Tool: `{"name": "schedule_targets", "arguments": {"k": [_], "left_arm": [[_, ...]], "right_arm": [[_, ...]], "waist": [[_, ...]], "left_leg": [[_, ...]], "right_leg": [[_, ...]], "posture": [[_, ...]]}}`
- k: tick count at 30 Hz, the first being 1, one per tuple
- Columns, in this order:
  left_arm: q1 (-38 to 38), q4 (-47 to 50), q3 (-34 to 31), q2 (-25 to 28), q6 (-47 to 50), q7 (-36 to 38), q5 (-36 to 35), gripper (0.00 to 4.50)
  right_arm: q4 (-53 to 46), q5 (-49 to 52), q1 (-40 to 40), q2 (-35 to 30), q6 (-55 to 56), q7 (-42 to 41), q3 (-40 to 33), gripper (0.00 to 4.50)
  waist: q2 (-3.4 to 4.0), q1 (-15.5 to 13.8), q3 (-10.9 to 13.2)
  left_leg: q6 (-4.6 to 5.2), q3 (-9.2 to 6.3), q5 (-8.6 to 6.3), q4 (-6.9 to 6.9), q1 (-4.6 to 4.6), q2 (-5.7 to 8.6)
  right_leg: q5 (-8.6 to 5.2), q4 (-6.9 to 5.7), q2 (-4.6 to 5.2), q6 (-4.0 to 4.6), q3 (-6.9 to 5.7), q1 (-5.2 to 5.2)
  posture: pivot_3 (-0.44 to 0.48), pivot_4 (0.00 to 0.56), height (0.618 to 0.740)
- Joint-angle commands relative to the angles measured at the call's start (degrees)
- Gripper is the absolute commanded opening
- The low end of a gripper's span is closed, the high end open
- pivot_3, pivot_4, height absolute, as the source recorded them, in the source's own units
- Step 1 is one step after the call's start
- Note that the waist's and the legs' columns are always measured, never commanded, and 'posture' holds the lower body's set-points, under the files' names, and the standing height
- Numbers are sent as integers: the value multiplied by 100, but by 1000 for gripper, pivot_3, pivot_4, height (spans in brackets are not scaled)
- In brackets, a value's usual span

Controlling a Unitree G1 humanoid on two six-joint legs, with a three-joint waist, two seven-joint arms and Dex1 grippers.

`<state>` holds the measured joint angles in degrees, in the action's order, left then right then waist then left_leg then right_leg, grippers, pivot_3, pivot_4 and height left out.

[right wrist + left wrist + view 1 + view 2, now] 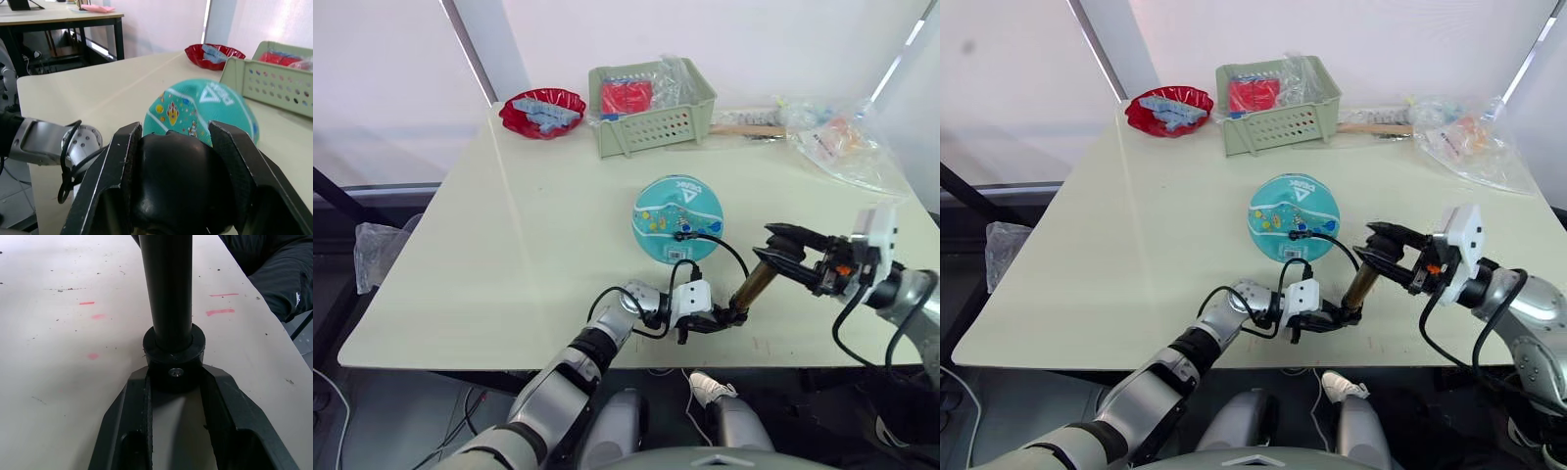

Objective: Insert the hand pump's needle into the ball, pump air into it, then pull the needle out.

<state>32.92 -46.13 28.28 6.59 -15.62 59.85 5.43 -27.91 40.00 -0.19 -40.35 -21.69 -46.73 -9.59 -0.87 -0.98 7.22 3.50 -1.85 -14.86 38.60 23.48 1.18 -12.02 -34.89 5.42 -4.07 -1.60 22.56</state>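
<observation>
Bronze-gold barrel of the hand pump (pixel 756 282) tilted over the near table (pixel 509 255) edge, long axis running from lower base end near the left gripper (pixel 729 318) up and rightward to the handle end at the right gripper (pixel 781 257). Base collar clamped between the left fingers (pixel 129 416), seen pinched on both sides in the left wrist view. Black handle end seated between the right fingers (pixel 117 166), closed around it.

Thin black hose (pixel 720 245) arcing from the pump back to the ball (pixel 677 218), ending at a small black fitting on the ball's near face; needle (pixel 679 235) itself too small to tell, seemingly at or in the ball's surface. Teal-blue ball resting on the table just beyond the pump, round, white logo up and away.

Far side of table: red dish (pixel 542 112) with pale blue pieces at far left, green perforated basket (pixel 651 119) holding something red and clear wrapping, clear plastic bags (pixel 842 142) at far right. All well apart from the ball; open tabletop between ball and grippers apart from the hose.
</observation>
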Motion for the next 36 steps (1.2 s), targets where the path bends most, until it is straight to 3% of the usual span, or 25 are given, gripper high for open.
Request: {"name": "schedule_targets", "arguments": {"k": [1,12,26,36], "left_arm": [[-215,-552,78,147,379,-13,295,1013],[-149,-660,88,172,218,-210,399,1013],[-152,-654,27,119,261,-204,368,1013],[-112,-676,81,115,181,-198,440,1013]], "right_arm": [[193,-433,301,113,149,-113,364,1829],[175,-443,160,150,220,-92,199,1829],[-172,1297,-715,-584,-953,138,-1322,1829],[32,2691,-1947,-1392,-1740,609,-2154,1829]], "waist": [[0,0,0],[3,-2,1],[36,-47,36],[54,-56,74]], "left_leg": [[0,0,0,0,0,0],[0,1,0,1,0,1],[1,1,0,4,18,6],[1,-2,1,9,22,5]], "right_leg": [[0,0,-1,0,0,0],[1,-1,-2,-1,2,0],[2,0,5,-1,0,7],[2,-1,8,0,-4,9]], "posture": [[0,150,737],[0,150,737],[0,150,737],[0,150,737]]}}
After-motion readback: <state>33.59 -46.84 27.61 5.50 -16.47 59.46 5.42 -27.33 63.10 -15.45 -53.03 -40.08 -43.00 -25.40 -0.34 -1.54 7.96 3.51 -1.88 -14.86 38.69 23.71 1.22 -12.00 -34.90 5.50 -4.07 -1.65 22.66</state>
